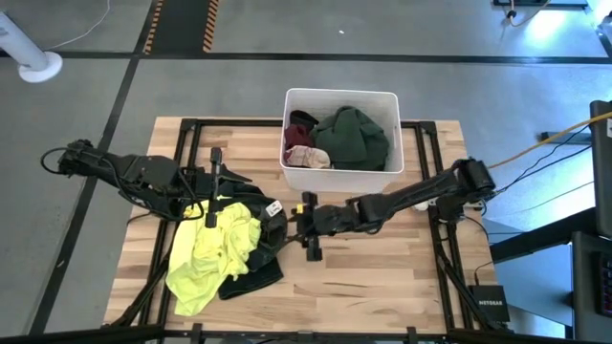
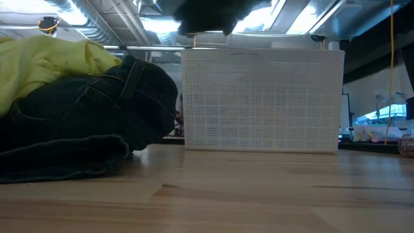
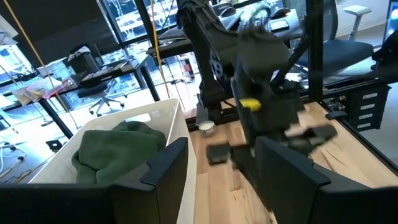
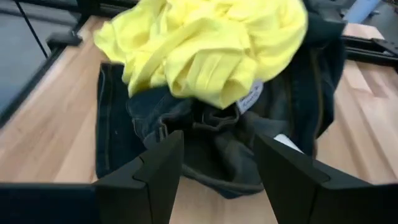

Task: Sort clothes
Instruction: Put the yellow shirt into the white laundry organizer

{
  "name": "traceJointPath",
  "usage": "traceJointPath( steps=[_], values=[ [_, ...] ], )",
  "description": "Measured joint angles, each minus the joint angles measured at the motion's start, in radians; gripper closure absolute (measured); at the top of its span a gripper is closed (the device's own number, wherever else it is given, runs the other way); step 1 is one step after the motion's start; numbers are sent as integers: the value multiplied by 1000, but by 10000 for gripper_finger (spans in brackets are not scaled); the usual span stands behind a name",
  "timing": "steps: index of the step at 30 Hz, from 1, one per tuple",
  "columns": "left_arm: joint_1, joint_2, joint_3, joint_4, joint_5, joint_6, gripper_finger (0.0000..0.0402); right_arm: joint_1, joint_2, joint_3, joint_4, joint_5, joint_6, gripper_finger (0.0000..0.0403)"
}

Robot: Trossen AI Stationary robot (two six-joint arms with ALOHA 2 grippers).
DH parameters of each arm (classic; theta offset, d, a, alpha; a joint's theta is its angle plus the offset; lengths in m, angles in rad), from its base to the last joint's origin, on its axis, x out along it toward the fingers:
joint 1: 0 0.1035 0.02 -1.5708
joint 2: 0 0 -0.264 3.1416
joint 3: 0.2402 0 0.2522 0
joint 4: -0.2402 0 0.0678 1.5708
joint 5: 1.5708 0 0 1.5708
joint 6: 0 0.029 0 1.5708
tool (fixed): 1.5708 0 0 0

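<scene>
Black garment (image 2: 77,123) nearest, neon yellow garment (image 1: 210,250) heaped on it, well short of white bin (image 1: 341,170). Green garment (image 1: 350,137) and maroon garment (image 1: 298,134) inside bin. Right gripper (image 1: 308,226) beside pile, fingers apart, empty. Left gripper (image 1: 214,183) over pile, likewise apart.

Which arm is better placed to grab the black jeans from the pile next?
The right, probably. The right gripper is open and faces the black jeans under the neon yellow garment. The left gripper hangs above the pile, its camera looking toward the white bin.
</scene>
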Motion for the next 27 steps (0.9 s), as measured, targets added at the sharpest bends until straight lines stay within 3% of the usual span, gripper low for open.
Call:
traceJointPath(
  steps=[8, 27],
  values=[
    [0, 5, 0, 0, 0, 0, 220, -6, 128, 0, 129, 8, -25, 189],
    [0, 29, 0, 2, 0, 0, 220, -49, 276, 1, 313, 23, -12, 189]
  ],
)
